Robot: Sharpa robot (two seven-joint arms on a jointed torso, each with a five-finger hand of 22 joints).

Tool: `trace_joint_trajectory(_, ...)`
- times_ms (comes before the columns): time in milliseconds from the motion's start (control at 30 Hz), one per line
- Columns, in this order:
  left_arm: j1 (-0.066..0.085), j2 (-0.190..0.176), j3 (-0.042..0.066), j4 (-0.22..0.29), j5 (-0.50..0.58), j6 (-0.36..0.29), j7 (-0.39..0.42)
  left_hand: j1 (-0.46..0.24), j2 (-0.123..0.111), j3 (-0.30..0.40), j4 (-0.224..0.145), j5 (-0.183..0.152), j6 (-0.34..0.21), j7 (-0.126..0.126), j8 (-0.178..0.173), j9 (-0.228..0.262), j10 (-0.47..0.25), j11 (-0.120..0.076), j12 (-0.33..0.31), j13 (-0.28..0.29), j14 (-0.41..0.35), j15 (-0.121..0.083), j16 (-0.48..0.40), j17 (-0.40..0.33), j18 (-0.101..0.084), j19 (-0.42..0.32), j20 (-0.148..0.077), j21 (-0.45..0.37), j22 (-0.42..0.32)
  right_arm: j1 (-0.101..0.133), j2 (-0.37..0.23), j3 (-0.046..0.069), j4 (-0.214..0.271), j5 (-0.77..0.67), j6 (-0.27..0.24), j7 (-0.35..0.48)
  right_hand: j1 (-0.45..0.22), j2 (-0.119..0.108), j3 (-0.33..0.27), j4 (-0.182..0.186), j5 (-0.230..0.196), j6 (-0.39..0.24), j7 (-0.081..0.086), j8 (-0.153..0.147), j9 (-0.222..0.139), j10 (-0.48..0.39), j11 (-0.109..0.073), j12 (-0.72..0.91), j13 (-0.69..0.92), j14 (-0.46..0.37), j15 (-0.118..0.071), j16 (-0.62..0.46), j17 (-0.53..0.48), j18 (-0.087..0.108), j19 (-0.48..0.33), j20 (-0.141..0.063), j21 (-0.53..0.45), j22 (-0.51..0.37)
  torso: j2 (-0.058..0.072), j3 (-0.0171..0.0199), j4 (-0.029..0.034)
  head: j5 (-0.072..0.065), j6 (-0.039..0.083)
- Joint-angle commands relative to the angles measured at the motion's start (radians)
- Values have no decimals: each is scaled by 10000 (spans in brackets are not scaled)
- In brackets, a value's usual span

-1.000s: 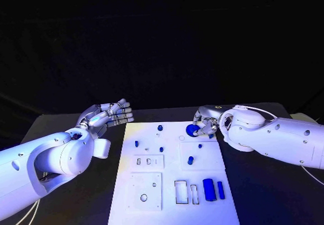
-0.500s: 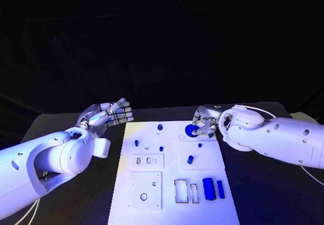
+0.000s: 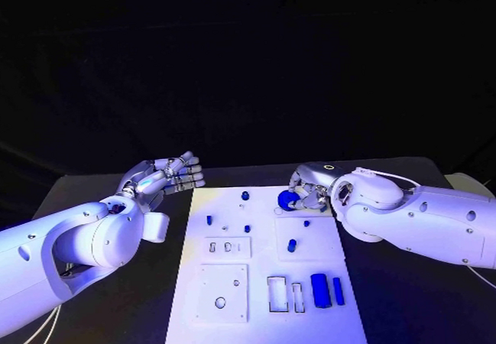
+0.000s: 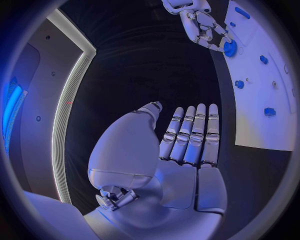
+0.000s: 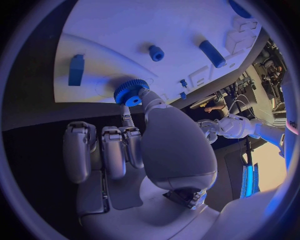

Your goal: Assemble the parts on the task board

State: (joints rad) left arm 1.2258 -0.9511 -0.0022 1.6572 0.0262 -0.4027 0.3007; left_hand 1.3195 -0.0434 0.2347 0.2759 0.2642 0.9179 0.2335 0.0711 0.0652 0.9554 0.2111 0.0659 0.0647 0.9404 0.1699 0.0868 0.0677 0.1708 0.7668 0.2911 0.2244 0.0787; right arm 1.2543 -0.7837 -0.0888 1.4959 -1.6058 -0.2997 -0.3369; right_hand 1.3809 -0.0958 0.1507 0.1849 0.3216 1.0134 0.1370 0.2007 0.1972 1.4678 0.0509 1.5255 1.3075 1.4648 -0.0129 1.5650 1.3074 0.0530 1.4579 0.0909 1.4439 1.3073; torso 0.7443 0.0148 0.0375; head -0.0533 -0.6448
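Note:
The white task board point(image 3: 266, 324) lies in the middle of the table, and its far end appears in the right wrist view point(image 5: 125, 30). My right hand point(image 3: 308, 191) hovers over the board's far right part and pinches a round blue toothed knob point(image 3: 287, 200) between thumb and a finger point(image 5: 130, 92). The left wrist view also shows that knob point(image 4: 230, 48) and my right hand point(image 4: 201, 26). My left hand point(image 3: 167, 175) floats off the board's far left corner, fingers straight and side by side, holding nothing point(image 4: 187, 145).
Small blue pegs point(image 3: 244, 194) point(image 3: 208, 219) point(image 3: 291, 245) stand on the board. Two long blue bars point(image 3: 320, 285) point(image 3: 338, 290) lie near its front right beside rectangular slots point(image 3: 278, 293). An oval hole point(image 3: 220, 302) sits front left. Black table surrounds the board.
My right hand has shifted slightly toward the board's middle with the blue knob in it. The left hand has stayed still.

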Motion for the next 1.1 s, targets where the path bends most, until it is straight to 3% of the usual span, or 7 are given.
trace_joint_trajectory(33, 12, 16, 8, 5, 18, 209, 20, 101, 1, 31, -38, -26, -82, 265, -60, 0, -68, 1, 1, -13, 23, 64, -30, -11, 61, 43, -3, -61, -7, 1, 4, 5, 349, -1246, -721, -326, 17, 56, 37, -17, 64, 200, -146, 34, 85, 473, -51, 53, 2009, 1060, -72, 58, 2634, -142, 134, -2, 76, 1123, -3, -2, 1, 7, 11)
trace_joint_trajectory(200, 12, 26, 8, -1, 18, 214, 20, 101, 1, 31, -38, -26, -82, 265, -60, 0, -68, 1, 1, -13, 23, 64, -30, -11, 61, 43, -3, -61, -7, 10, 199, 7, 698, -1728, -950, -447, 17, 52, 38, -19, 71, 201, -147, 34, 86, 487, -53, 63, 2024, 1060, -73, 58, 2634, -159, 177, -3, 128, 1190, -1, -4, 5, 21, 22)
trace_joint_trajectory(367, 12, 43, 8, 3, 18, 219, 15, 101, 1, 31, -38, -26, -82, 265, -60, 0, -68, 1, 1, -13, 23, 64, -30, -11, 61, 43, -3, -61, -7, 13, 611, 5, 724, -1930, -951, -520, 19, 50, 41, -23, 79, 201, -149, 33, 87, 488, -54, 63, 2025, 1060, -75, 58, 2634, -164, 191, -5, 144, 1210, 14, -6, 25, 40, 34)
trace_joint_trajectory(867, 13, 53, 9, 64, 18, 205, 20, 91, 5, 28, -29, -28, -87, 270, -62, 0, -76, 4, 1, -12, 21, 67, -40, -11, 60, 42, -3, -66, -13, -88, 1824, -15, -248, -1763, -670, -497, 24, 56, 53, -28, 92, 191, -148, 25, 87, 455, -55, 39, 1988, 1060, -79, 58, 2634, -161, 181, -9, 132, 1196, 40, -27, 30, 91, -7)
trace_joint_trajectory(1000, 14, 47, 9, 83, 18, 201, 21, 91, 5, 28, -29, -28, -87, 270, -62, 0, -76, 4, 1, -12, 21, 67, -40, -11, 60, 42, -3, -66, -13, -118, 2037, -28, -430, -1728, -595, -464, 29, 59, 61, -33, 99, 184, -146, 19, 86, 460, -57, 42, 1993, 1060, -80, 58, 2634, -161, 183, -12, 135, 1200, 39, -9, 10, 189, -29)
trace_joint_trajectory(1100, 14, 52, 9, 89, 18, 203, 19, 91, 5, 28, -29, -28, -87, 270, -62, 0, -76, 4, 1, -12, 21, 67, -40, -11, 60, 42, -3, -66, -13, -151, 2206, -50, -588, -1712, -550, -429, 33, 62, 71, -39, 105, 172, -144, 10, 85, 447, -56, 32, 1978, 1060, -81, 58, 2634, -160, 179, -14, 130, 1195, 35, -12, 24, 184, -64)
